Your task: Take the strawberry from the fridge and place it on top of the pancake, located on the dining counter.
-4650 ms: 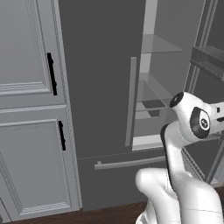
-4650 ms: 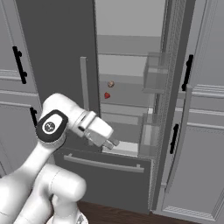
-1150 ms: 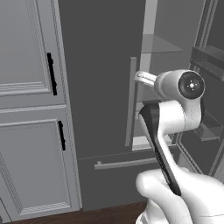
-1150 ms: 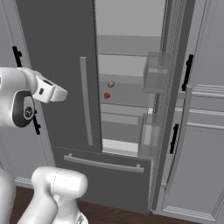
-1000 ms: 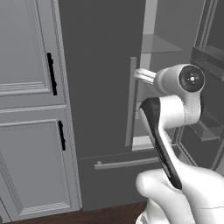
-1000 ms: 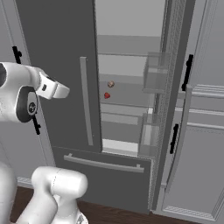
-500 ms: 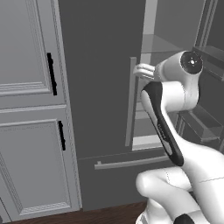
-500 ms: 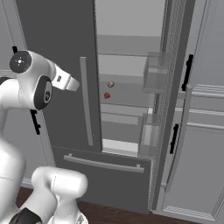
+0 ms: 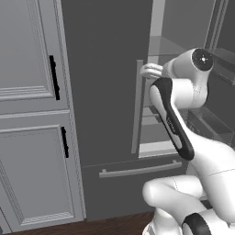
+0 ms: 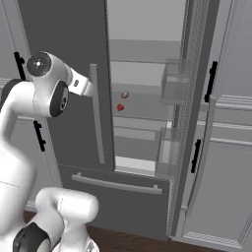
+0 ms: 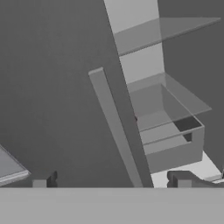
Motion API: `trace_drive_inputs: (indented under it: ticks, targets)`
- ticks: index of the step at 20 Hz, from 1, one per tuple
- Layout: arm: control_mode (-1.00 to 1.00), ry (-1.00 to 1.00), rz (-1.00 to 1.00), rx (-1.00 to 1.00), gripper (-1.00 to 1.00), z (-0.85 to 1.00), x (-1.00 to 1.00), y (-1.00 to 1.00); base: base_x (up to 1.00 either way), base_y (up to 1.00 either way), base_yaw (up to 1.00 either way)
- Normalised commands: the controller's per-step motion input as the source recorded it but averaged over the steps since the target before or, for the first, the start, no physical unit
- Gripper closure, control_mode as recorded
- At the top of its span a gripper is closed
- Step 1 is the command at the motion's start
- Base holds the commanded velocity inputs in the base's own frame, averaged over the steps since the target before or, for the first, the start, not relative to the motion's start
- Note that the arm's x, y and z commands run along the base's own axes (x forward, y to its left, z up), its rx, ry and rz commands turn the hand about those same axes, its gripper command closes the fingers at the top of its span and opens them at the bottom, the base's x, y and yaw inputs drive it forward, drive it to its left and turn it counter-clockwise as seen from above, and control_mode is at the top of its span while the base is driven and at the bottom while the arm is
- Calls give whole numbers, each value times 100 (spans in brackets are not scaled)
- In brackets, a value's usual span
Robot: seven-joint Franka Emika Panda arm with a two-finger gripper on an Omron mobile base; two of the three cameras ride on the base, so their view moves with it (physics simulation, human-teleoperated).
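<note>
- tool (image 10: 92, 90) spread wide, holding nothing, beside the closed left door's bar handle (image 10: 97, 120).
- strawberry (image 10: 120, 107) sits on a middle shelf inside the open fridge (image 10: 147, 74).
- it lies right of the tool and farther in.

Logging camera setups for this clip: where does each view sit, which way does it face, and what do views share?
Left base view: behind the arm's left, facing the fridge; arm rises lower right.
Right base view: behind its right, looking into the open fridge at the strawberry; arm lower left.
Hand view: on the hand, facing the door handle; fingertips at bottom.
Both base views share the fridge and handle.
</note>
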Motion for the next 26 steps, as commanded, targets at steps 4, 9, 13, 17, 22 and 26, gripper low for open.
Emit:
trace_drive_inputs:
  ticks: [4, 9, 13, 17, 22, 26]
  targets:
    - [-100, 0, 9, -7, -100, 0, 42, -9, 0, 0, 0]
    - [-100, 0, 8, -5, -100, -11, 46, -1, 0, 0, 0]
    - [-100, 0, 5, -11, -100, -24, 48, 0, 0, 0, 0]
    - [-100, 0, 0, -19, -100, -20, 43, 3, 0, 0, 0]
    - [-100, 0, 0, -14, -100, -12, 47, 2, 0, 0, 0]
    - [-100, 0, 0, -8, -100, -15, 53, 3, 0, 0, 0]
